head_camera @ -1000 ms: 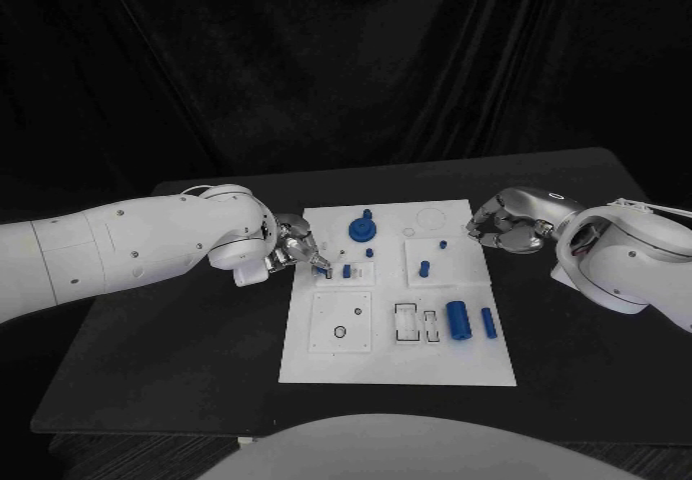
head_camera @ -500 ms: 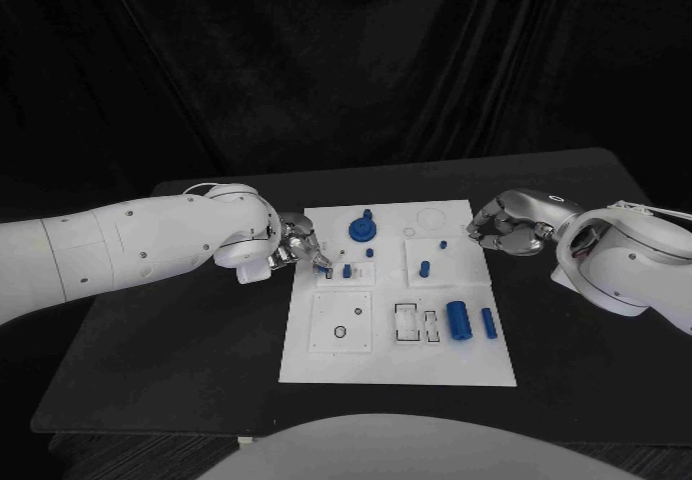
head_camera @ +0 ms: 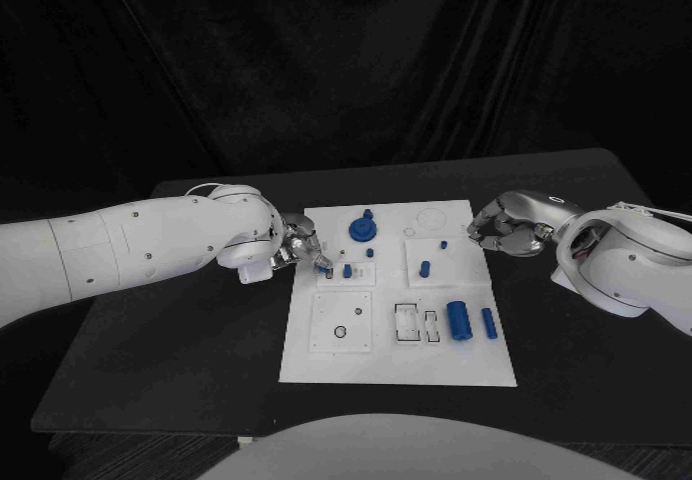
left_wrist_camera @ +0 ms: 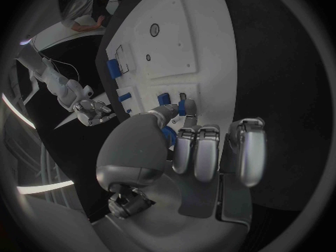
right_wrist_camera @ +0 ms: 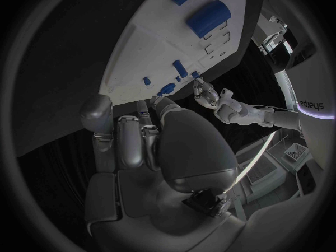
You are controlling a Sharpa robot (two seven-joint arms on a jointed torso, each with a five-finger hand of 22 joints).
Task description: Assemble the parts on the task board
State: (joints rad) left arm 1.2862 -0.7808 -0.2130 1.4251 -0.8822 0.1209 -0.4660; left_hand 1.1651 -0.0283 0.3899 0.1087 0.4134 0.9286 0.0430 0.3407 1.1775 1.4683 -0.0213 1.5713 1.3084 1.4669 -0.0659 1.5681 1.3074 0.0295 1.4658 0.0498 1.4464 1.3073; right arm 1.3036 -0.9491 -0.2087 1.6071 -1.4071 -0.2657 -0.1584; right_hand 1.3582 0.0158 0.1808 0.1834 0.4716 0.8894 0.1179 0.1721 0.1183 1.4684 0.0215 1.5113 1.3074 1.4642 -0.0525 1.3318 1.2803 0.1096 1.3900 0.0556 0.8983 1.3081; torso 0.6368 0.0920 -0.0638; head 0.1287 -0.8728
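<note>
Head view: left hand [head_camera: 306, 250] fingers pinch a blue part [head_camera: 329, 271] at the task board [head_camera: 397, 350]; right hand [head_camera: 505, 233] curled empty.

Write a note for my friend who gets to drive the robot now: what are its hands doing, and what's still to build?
Left hand: at the task board's left edge, pinching a small blue part.
Right hand: fingers curled, holding nothing, off the board's right edge.
Done: blue round piece and small pegs stand on the board.
Left: two blue cylinders lie loose near open slots.
</note>
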